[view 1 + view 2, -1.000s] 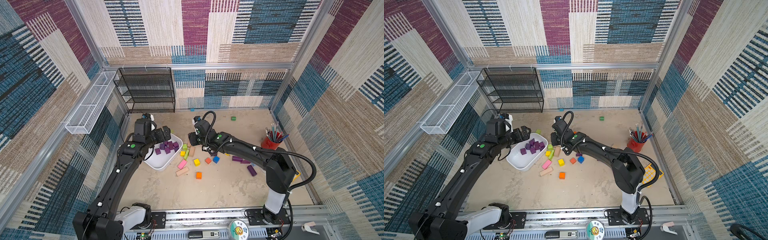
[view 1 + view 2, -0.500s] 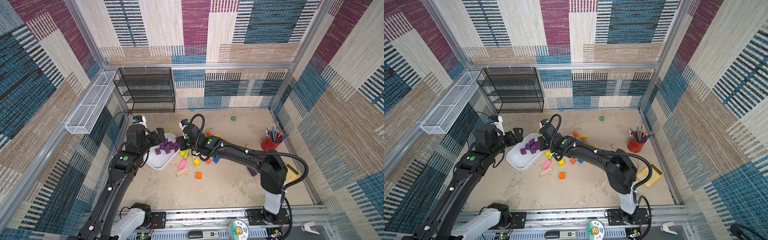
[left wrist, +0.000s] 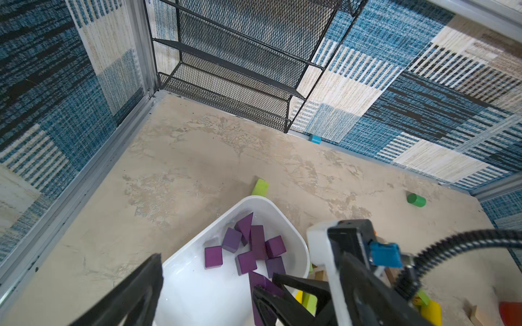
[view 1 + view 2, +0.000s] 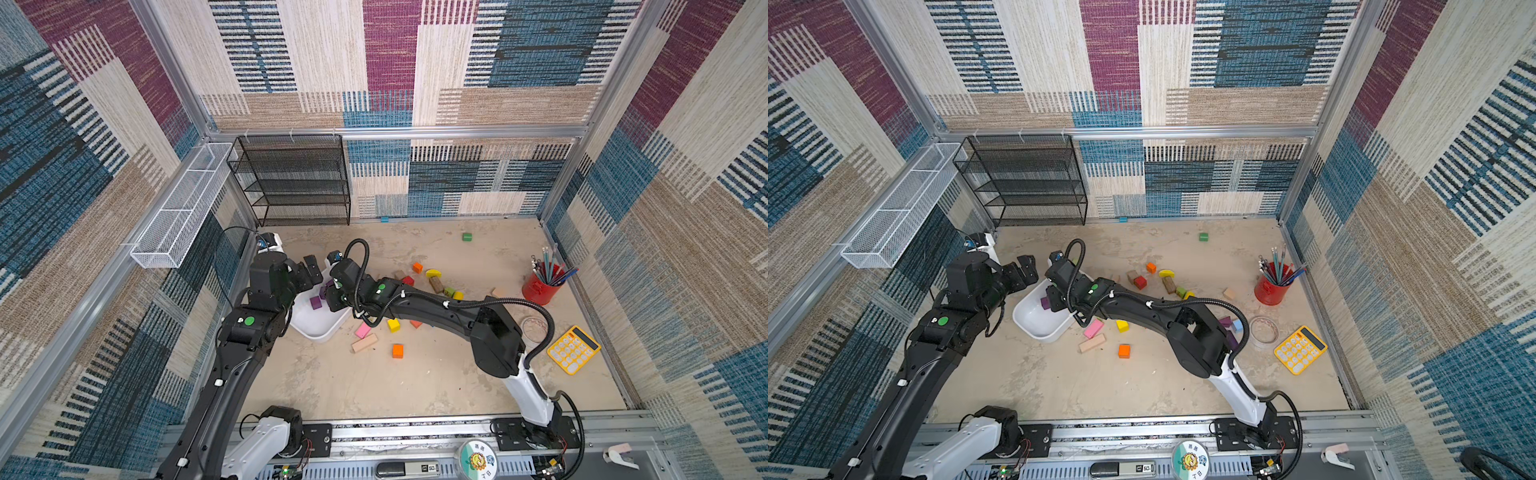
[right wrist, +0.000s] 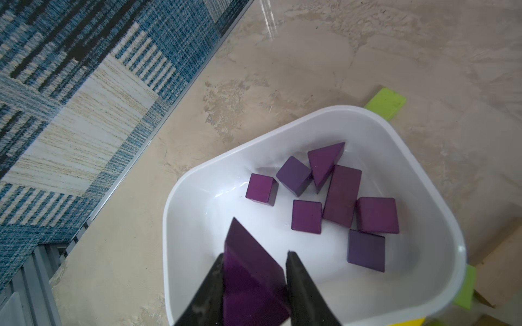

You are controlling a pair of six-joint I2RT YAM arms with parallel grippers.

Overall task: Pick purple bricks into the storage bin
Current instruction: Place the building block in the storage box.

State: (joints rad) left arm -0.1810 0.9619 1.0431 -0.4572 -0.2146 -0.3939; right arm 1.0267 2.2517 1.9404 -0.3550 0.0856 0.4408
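The white storage bin (image 4: 316, 326) (image 4: 1038, 324) lies left of centre on the floor. Several purple bricks (image 5: 341, 194) (image 3: 248, 248) rest inside the storage bin (image 5: 310, 117), cubes, an oblong and a wedge. My right gripper (image 5: 255, 254) (image 4: 332, 301) hangs over the bin, shut on a purple wedge brick (image 5: 248, 271). My left gripper (image 4: 1022, 272) stands open beside the bin's far left end, holding nothing; one of its fingers (image 3: 135, 293) shows at the bin's rim (image 3: 254, 199). Two more purple bricks (image 4: 1226, 322) lie on the floor by the right arm's elbow.
Loose blocks lie right of the bin: a pink oblong (image 4: 362, 330), a wooden oblong (image 4: 364, 343), a yellow cube (image 4: 393, 325), an orange cube (image 4: 397, 350). A red pencil cup (image 4: 540, 286), tape roll (image 4: 534, 328) and yellow calculator (image 4: 573, 349) sit right. A black rack (image 4: 299, 183) stands behind.
My right arm swung left from the block cluster to above the bin, carrying the purple wedge. My left arm drew back from over the bin toward the left wall, still open.
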